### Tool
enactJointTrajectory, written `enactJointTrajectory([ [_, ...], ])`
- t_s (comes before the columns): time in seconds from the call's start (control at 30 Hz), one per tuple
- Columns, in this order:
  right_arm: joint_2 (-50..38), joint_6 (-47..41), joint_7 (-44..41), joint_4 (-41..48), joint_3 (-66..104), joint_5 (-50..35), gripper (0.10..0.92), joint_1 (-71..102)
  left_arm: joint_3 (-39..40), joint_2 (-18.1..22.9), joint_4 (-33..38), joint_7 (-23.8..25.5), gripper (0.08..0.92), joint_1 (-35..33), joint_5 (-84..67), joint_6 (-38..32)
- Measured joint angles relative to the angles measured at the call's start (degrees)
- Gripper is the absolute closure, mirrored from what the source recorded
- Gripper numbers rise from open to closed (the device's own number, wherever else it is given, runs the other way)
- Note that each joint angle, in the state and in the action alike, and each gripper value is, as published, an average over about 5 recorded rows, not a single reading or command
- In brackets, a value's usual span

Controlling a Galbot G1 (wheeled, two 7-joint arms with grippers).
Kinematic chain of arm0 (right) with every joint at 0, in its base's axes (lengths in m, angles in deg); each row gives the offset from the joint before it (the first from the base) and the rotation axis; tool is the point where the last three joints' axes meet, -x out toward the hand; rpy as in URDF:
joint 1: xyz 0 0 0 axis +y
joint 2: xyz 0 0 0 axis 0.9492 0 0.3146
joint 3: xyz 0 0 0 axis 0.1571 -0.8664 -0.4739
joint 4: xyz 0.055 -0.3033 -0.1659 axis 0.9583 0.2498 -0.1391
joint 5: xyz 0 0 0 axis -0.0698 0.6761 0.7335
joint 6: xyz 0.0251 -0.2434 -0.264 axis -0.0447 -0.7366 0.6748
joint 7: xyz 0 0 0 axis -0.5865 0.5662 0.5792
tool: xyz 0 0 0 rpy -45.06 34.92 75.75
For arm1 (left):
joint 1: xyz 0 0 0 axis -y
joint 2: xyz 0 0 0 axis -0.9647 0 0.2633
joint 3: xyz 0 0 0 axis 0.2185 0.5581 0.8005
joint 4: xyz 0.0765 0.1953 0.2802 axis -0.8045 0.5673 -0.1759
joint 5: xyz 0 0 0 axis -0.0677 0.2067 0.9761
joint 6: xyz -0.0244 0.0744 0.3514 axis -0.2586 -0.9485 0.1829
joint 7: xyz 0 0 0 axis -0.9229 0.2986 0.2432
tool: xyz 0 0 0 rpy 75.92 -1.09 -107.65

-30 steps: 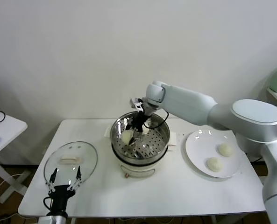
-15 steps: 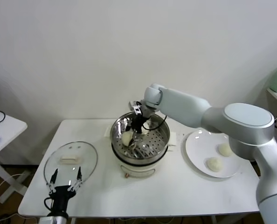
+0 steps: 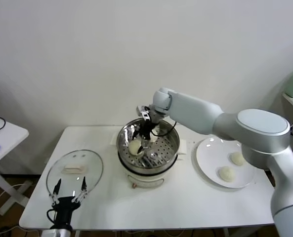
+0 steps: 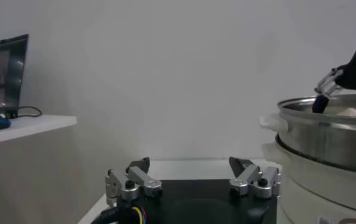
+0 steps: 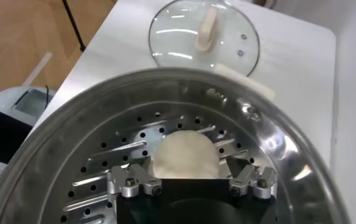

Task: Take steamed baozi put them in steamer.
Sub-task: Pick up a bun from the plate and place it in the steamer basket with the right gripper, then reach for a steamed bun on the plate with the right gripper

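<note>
Right gripper (image 3: 145,133) had opened wide since earlier frame, releasing small cream-white bun (image 5: 184,155) onto perforated tray of shiny steel steamer (image 3: 172,146) (second bun mostly hidden behind wrist). Left gripper (image 4: 193,178) idle, open.

In front of me stands a white table (image 3: 186,202), and the steamer (image 3: 148,148) sits near its middle on a white base. To my left the glass lid (image 3: 75,169) lies flat on it; to my right rests a white plate (image 3: 210,153)
</note>
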State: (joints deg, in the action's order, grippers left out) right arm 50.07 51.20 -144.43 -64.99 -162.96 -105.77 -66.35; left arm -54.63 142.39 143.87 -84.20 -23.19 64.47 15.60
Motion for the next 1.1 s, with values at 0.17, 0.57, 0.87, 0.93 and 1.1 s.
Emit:
enactJointTrajectory([
  [0.17,-2.5,0.1,-0.4,-3.4,-1.1,-0.7,0.203,-2.7,0.1,0.0,0.0,-0.1,0.177,0.3,0.0,0.1],
  [0.57,-19.3,1.0,-3.7,-20.2,-3.6,1.6,0.203,-13.1,1.9,-1.3,0.4,-0.7,0.177,0.9,0.4,1.0],
  [0.87,-36.0,3.1,-6.1,-27.9,-0.1,11.0,0.203,-10.8,3.6,-2.4,-0.1,-1.3,0.177,1.6,0.9,1.3],
  [0.93,-39.1,3.6,-6.5,-28.5,1.8,13.5,0.203,-8.6,3.6,-2.6,-0.2,-1.2,0.177,1.5,0.9,1.2],
  [1.1,-44.7,5.2,-7.0,-28.8,7.9,20.0,0.203,-1.1,3.5,-2.9,-0.2,-1.2,0.177,1.0,1.1,1.0],
])
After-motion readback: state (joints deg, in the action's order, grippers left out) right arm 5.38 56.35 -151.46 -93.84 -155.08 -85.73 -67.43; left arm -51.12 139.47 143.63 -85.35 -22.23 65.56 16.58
